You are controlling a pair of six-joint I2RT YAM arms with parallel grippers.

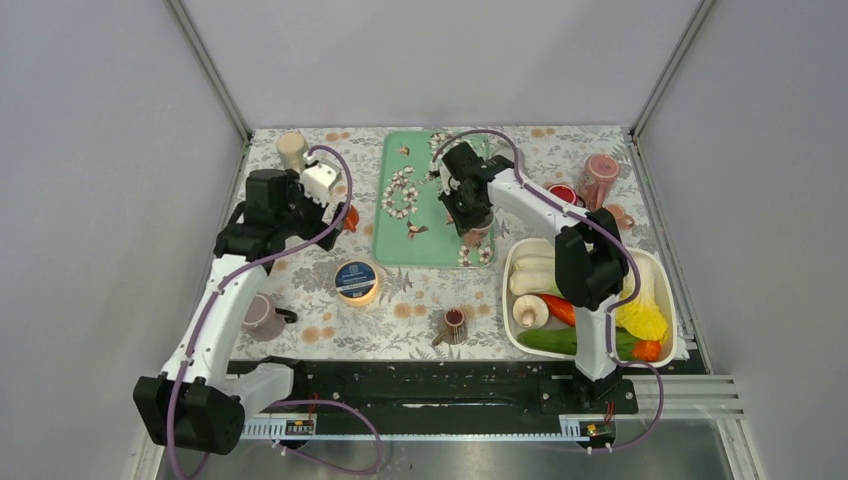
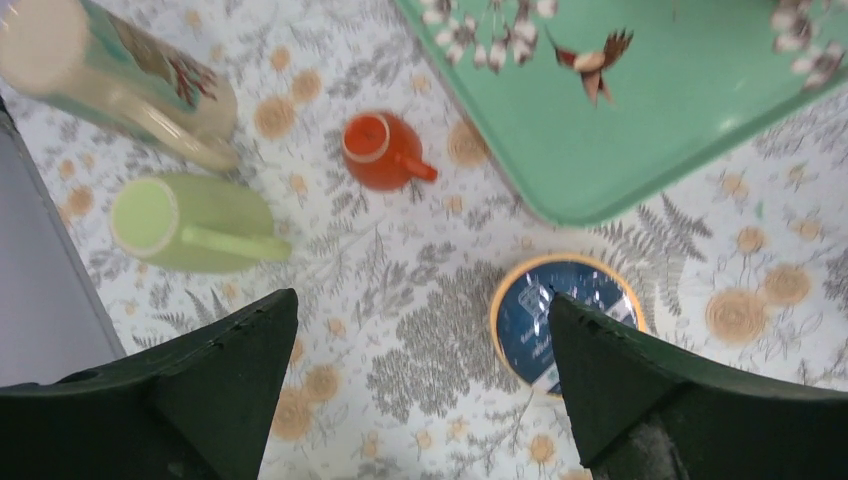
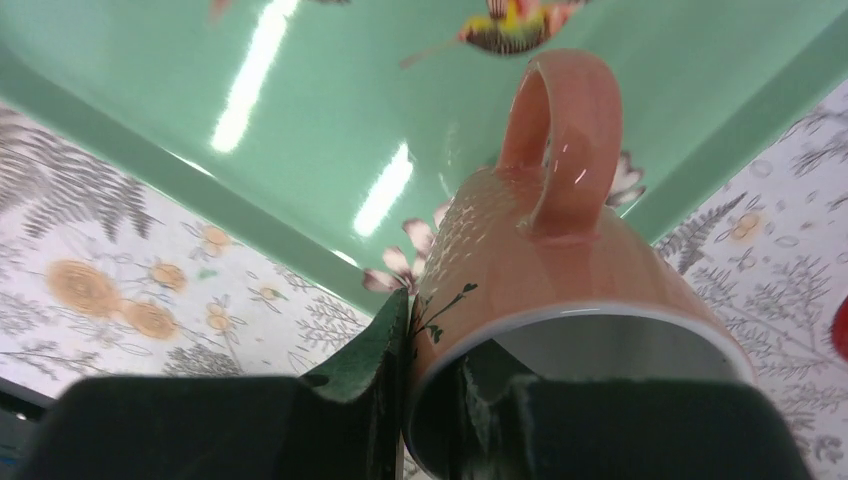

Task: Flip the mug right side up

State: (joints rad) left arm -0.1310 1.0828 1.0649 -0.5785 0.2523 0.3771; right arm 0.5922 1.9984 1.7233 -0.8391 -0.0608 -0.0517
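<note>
Right now I have the mug (image 3: 560,250) pinched by its rim in my right fingers (image 3: 375,350) — one inside, one outside — over the tray's (image 3: 300,100) five o'clock corner. About mouth-up already, I judge; next, set it down. My left fingers (image 2: 230,350) gape, holding nothing.

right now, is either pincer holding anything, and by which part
The right pincer grips the pink mug by the wall at its rim, one finger outside and one inside the mouth. The left pincer is open and holds nothing.
</note>
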